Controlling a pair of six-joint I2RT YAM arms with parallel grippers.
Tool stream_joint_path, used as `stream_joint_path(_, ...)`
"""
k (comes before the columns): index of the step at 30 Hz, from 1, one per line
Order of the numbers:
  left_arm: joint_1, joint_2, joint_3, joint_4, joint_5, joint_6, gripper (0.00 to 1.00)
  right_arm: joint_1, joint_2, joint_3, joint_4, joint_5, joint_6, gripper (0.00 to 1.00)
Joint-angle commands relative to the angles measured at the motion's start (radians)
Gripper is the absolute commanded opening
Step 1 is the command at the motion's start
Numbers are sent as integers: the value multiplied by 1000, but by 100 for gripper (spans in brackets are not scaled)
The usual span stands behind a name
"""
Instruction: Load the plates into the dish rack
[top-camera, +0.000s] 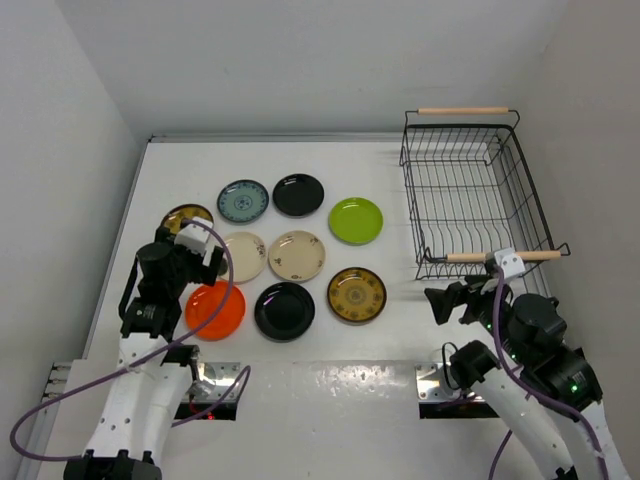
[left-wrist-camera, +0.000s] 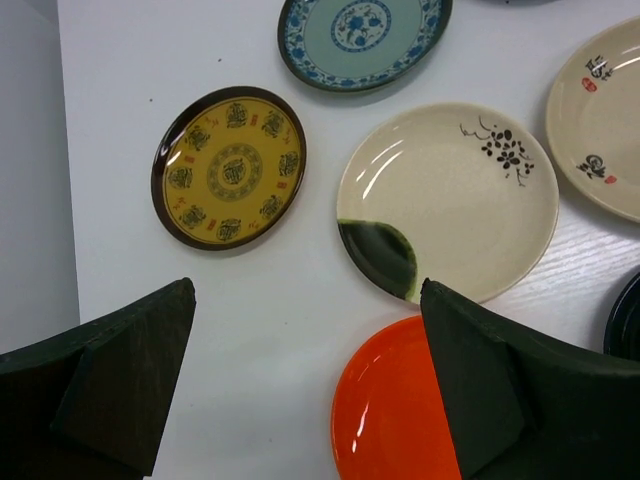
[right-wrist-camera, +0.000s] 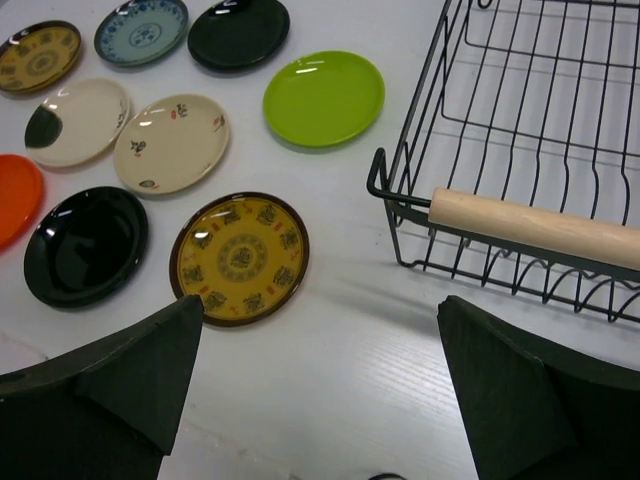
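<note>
We are starting: left gripper (left-wrist-camera: 307, 290) and right gripper (right-wrist-camera: 320, 300) gape empty, rack (right-wrist-camera: 520, 225) bare, next pinching the plates (top-camera: 296, 255) by their rims.

The teal plate (top-camera: 243, 201) has a blue floral border and centre, while the far black plate (top-camera: 298, 195), the near black plate (top-camera: 284, 310), the lime green plate (top-camera: 355, 220) and the orange-red plate (top-camera: 215, 310) are plain. The left cream plate (left-wrist-camera: 450, 200) bears a dark green patch and a black sprig, the right cream plate (right-wrist-camera: 170, 143) small dark and red marks. The left patterned plate (left-wrist-camera: 228, 167) and the right patterned plate (right-wrist-camera: 240, 258) are yellow with brown rims and rings of dark medallions; the dish rack (top-camera: 470, 185) is black wire with pale wooden handles (top-camera: 463, 110).
</note>
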Motion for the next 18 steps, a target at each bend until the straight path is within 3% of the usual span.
stream_joint_path(1,12,-12,101,-61,25,42,100,-2,65,96,-22,-7,21,100)
stream_joint_path(4,12,-12,201,-237,119,261,100,-2,202,237,-45,-37,-26,100)
stream_joint_path(6,12,43,261,-297,177,308,100,-2,383,399,-66,-11,-75,100)
stream_joint_path(8,12,125,393,-424,214,308,99,-1,606,554,-113,110,-110,100)
stream_joint_path(10,0,322,506,-562,194,286,97,-4,801,738,-166,175,-158,100)
stream_joint_path(11,0,402,637,-608,168,270,96,-1,864,871,-214,263,-211,100)
stream_joint_path(12,0,486,710,-659,139,233,92,16,1059,1011,-239,299,-236,100)
stream_joint_path(13,21,653,786,-713,117,219,90,28,1123,1077,-294,331,-300,100)
stream_joint_path(14,39,727,938,-827,117,219,88,68,1183,1181,-289,499,-336,100)
stream_joint_path(16,104,835,1057,-921,186,210,84,183,1285,1178,-156,603,-403,100)
stream_joint_path(18,156,881,1108,-959,199,199,83,298,1288,1071,-50,497,-449,100)
